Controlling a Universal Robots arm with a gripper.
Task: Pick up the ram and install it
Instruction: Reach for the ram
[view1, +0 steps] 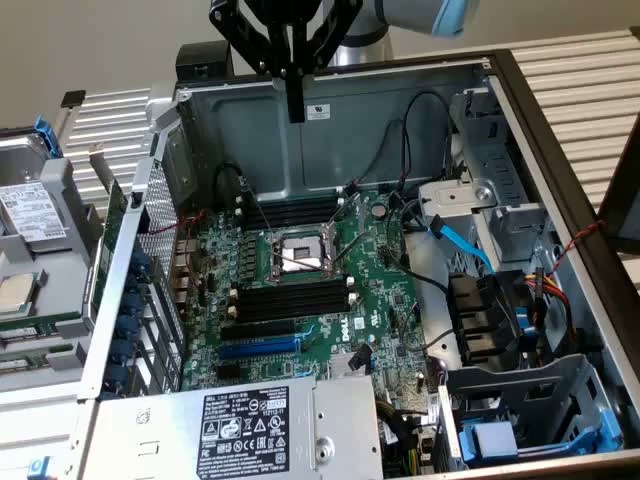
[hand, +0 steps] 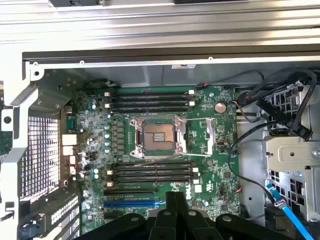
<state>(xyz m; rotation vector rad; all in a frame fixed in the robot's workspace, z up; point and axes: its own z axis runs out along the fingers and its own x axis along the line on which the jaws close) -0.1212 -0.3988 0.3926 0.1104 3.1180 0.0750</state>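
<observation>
Above the case (view1: 330, 150), near its back wall, the pincer (view1: 295, 112) hangs with its fingers pressed together. Well below it, toward the exterior view's left, what looks like the ram (view1: 112, 235) stands outside the case.

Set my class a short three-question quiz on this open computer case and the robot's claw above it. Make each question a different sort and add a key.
1. Multiple choice: the long expansion slot on the board is A) red, B) blue, C) white.
2. True or false: the processor socket sits between two banks of black memory slots.
3. Fill the gap: the claw hangs ___ the motherboard, touching none of it.
Key: 1 B; 2 true; 3 above.
</observation>
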